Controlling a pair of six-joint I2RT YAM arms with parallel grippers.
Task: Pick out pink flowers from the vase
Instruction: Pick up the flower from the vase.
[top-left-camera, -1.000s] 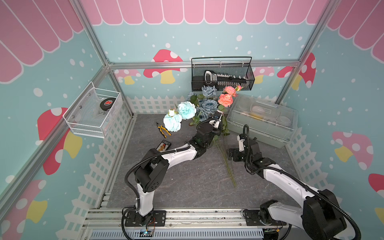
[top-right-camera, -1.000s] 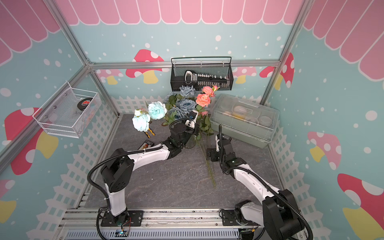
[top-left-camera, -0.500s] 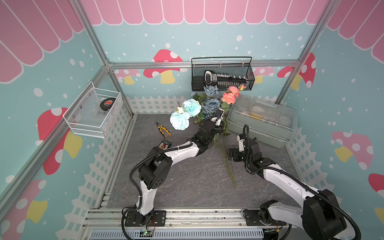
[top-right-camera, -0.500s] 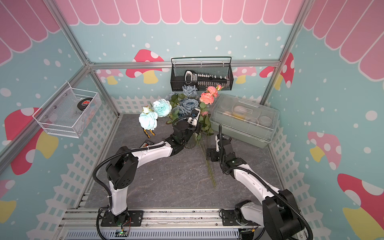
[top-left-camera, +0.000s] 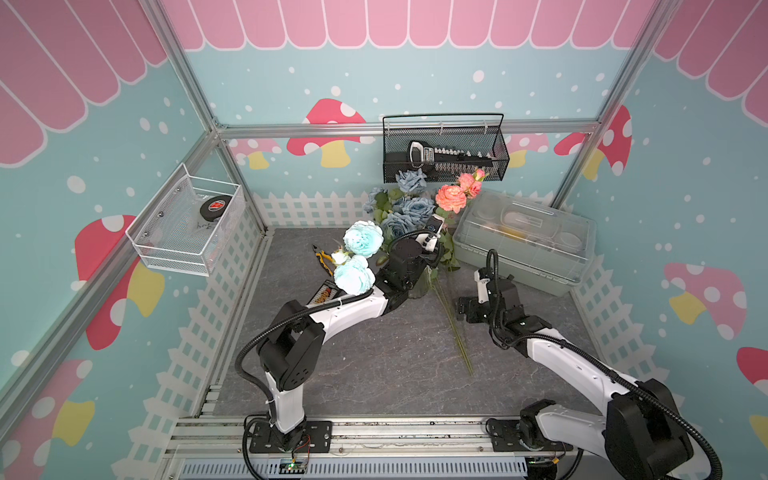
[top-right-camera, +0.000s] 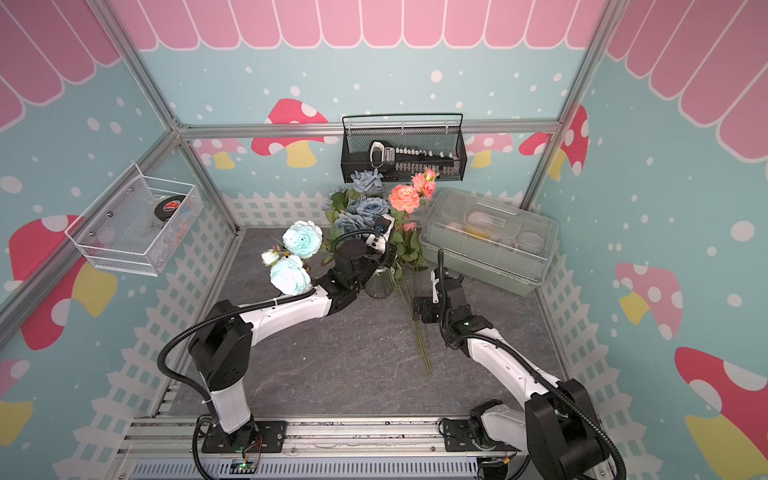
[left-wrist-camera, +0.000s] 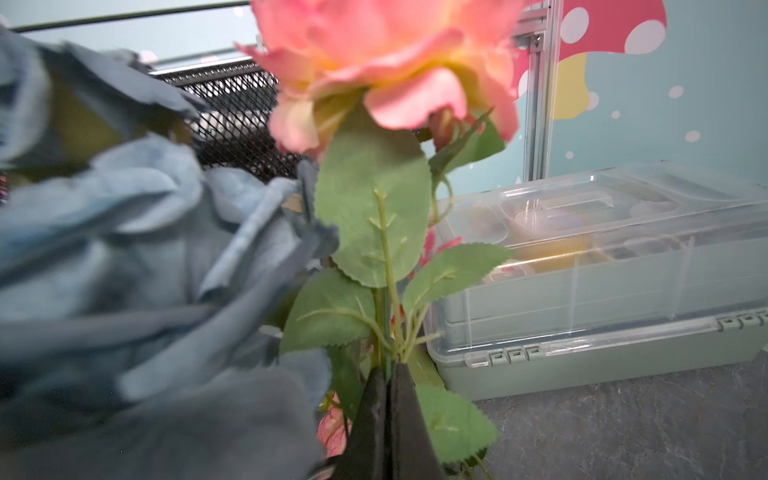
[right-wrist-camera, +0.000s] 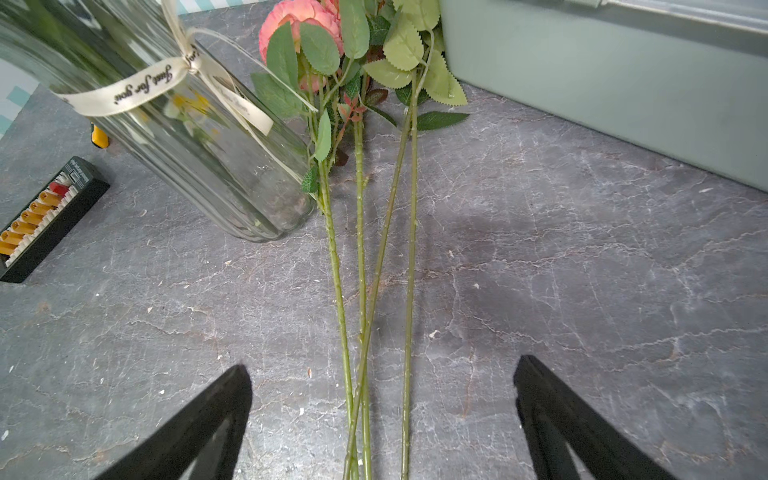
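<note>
pink flowers stand at the back of the bunch in the vase, toward the rear of the table and near the plastic box. others lie flat on the table, their stems running toward the right gripper. the left gripper is closed tight on the thin green stalk of one pink bloom, just under a cluster of leaves. the right gripper is wide open, holds nothing and hovers low over the stems.

the step in hand looks like drawing this flower out. a good pull follows the stalk's own line, up and out of the narrow neck. a sideways pull would likely tip the light glass vase or drag the grey-blue roses crowded against the flower. leaves lower on the stalk may catch at the neck, so a slow lift should let them slide free. the stalk is probably long, so it needs to rise high before swinging over. the pale blue blooms lean over the left arm and could get brushed. the free gripper could steady the vase if it starts to rise.
</note>
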